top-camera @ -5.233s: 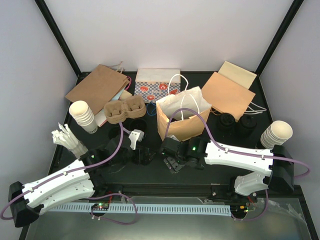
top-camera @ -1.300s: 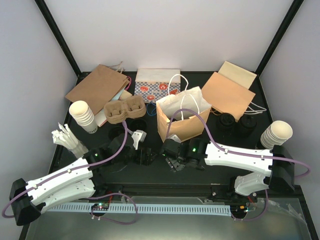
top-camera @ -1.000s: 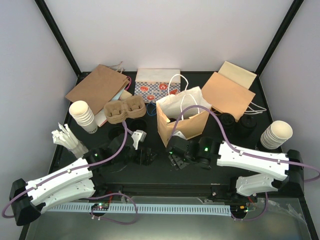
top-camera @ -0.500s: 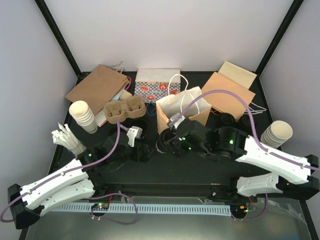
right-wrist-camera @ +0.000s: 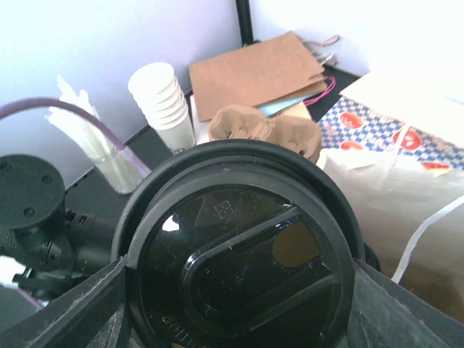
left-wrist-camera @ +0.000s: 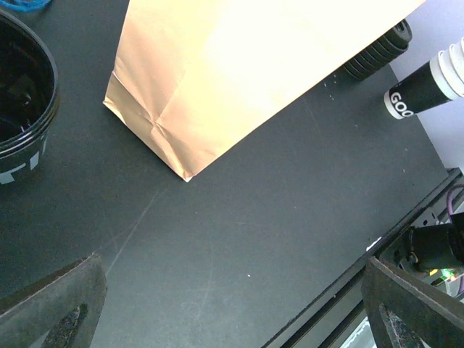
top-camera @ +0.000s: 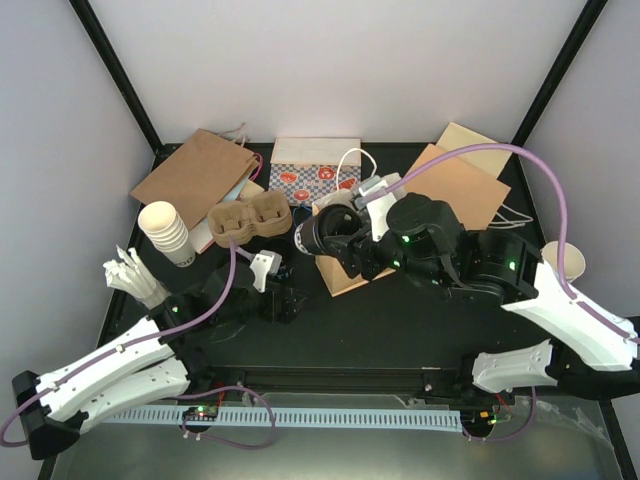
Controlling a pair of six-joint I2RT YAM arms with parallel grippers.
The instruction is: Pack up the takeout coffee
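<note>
My right gripper (top-camera: pixel 338 238) is shut on a takeout coffee (top-camera: pixel 322 232), a short black cup with a black lid, held on its side in the air at the left of the standing brown paper bag (top-camera: pixel 347 276). In the right wrist view the lid (right-wrist-camera: pixel 239 254) fills the lower middle of the frame, with a finger (right-wrist-camera: pixel 87 312) pressed against each side. My left gripper (top-camera: pixel 276 298) sits low over the table left of the bag, open and holding nothing. Its view shows the bag's bottom corner (left-wrist-camera: pixel 217 80) and another black cup (left-wrist-camera: pixel 18 109) at the left edge.
A brown pulp cup carrier (top-camera: pixel 248 220) lies behind the left gripper. Stacks of cream paper cups stand at the left (top-camera: pixel 165 232) and right (top-camera: pixel 562 258). Flat brown bags (top-camera: pixel 195 175) (top-camera: pixel 460 185) and a patterned bag (top-camera: pixel 312 176) lie at the back. White stirrers (top-camera: pixel 135 275) are at the far left.
The right arm has risen from the table in front of the bag, lifting the black-lidded cup up and back to the bag's top. The left gripper has barely moved.
</note>
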